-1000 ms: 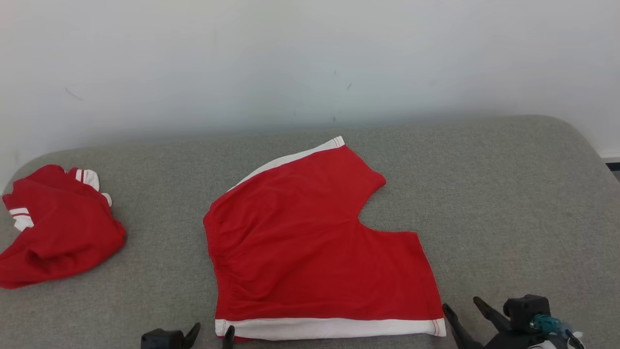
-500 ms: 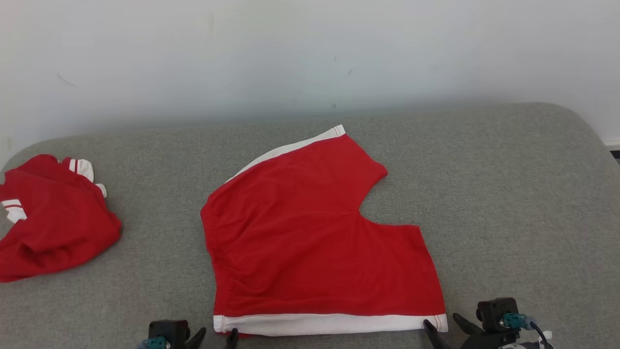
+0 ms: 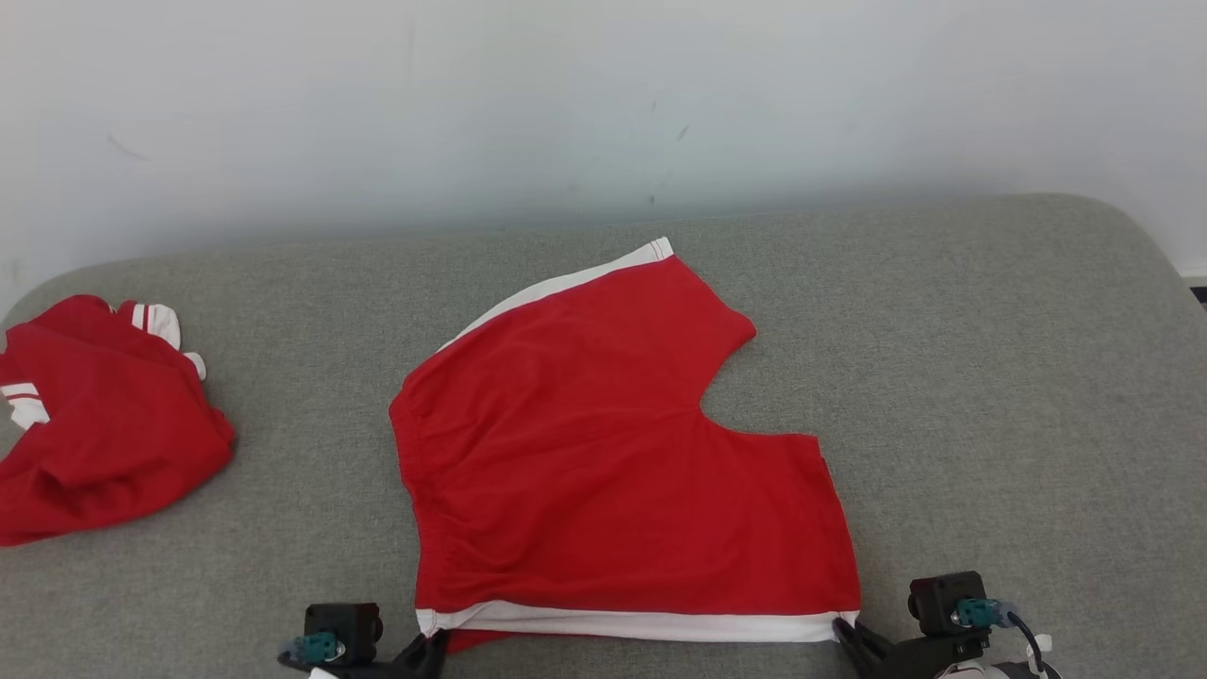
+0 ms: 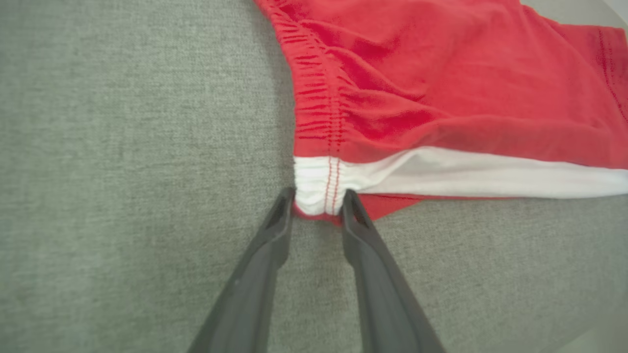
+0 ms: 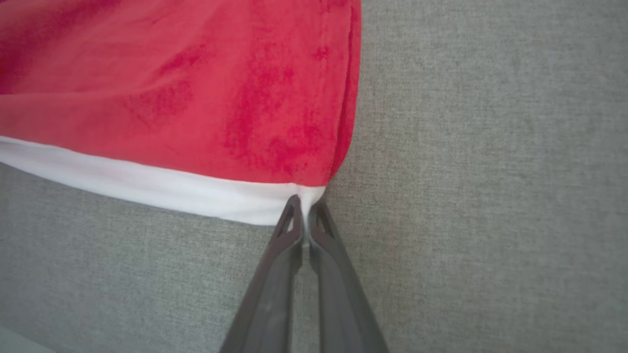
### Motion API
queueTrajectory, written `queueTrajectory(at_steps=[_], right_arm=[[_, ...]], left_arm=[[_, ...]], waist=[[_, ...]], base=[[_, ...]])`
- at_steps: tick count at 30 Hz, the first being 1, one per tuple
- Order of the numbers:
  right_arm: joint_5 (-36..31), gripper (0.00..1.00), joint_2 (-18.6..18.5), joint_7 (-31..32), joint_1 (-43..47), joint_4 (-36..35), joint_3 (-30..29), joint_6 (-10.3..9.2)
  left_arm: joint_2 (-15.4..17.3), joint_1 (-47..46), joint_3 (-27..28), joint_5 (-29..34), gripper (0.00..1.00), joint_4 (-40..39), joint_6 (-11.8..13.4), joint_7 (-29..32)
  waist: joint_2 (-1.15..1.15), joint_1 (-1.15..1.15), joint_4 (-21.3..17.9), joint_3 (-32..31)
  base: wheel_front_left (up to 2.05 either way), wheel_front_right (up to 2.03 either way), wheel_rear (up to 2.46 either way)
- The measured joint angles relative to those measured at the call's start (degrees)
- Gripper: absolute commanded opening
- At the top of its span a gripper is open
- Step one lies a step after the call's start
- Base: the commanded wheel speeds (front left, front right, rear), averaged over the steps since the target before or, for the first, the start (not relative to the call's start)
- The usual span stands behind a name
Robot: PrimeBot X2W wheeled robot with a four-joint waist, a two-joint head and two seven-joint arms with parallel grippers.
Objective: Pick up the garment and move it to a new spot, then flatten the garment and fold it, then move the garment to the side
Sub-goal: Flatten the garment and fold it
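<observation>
Now the red cloth shorts with white trim lie spread flat in the middle of the grey upholstered cushion. Our left gripper pinches their near waistband corner, and our right gripper pinches the near hem corner. We judge that folding and moving aside remain.

Head view's left edge crops the crumpled red garment.
</observation>
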Motion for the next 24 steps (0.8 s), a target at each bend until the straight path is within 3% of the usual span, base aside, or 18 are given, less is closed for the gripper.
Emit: queueTrajectory(at_steps=[7,16,24], right_arm=[[0.66,0.00,0.05,-2.45,0.01,0.69,-1.14,1.29],[3.08,0.00,-2.09,-7.42,0.19,-3.77,-5.39,2.83],[3.43,0.00,-6.57,-7.50,-7.64,-9.01,-7.17,5.32]], left_arm=[[-0.08,-0.32,-0.16,0.16,0.00,0.52,-0.01,-2.31],[0.42,2.26,0.02,0.42,0.00,-7.57,-0.03,-6.22],[1.40,-1.21,-0.10,-1.10,0.00,-13.66,-1.66,-5.28]], waist=[[0.00,0.00,0.07,-0.01],[0.00,0.00,0.16,0.75],[0.00,0.00,0.49,2.70]], base=[[0.00,0.00,0.00],[0.00,0.00,0.00],[0.00,0.00,0.00]])
